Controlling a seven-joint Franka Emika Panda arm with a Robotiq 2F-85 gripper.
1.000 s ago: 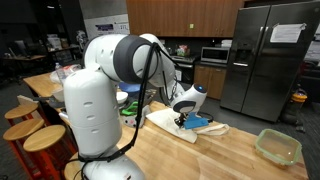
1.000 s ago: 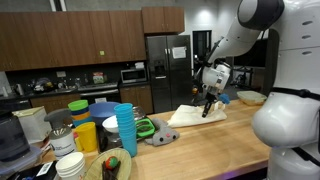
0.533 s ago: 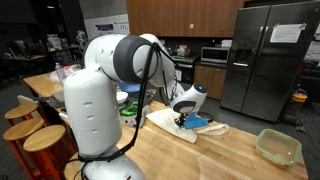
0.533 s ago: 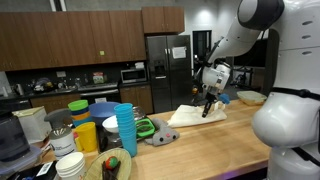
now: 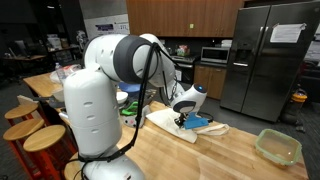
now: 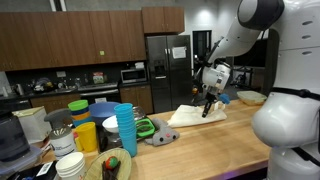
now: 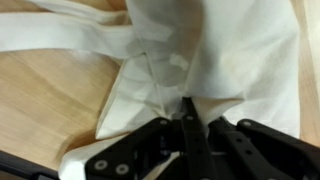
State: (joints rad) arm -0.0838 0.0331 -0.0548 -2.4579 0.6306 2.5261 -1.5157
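A white cloth [image 5: 165,123] lies spread on the wooden counter and shows in both exterior views [image 6: 184,116]. My gripper [image 5: 182,119] points down onto it, also seen from the far side [image 6: 206,110]. In the wrist view the black fingers [image 7: 188,108] are closed together and pinch a raised fold of the white cloth [image 7: 230,50]. A blue item [image 5: 203,124] is mounted on the gripper, above the cloth.
A clear plastic container [image 5: 277,146] sits at the counter's far end. Stacked cups, blue [image 6: 124,128] and yellow [image 6: 86,135], and a green item [image 6: 148,128] crowd the other end. Wooden stools [image 5: 45,140] stand by the counter. A steel fridge [image 5: 265,60] is behind.
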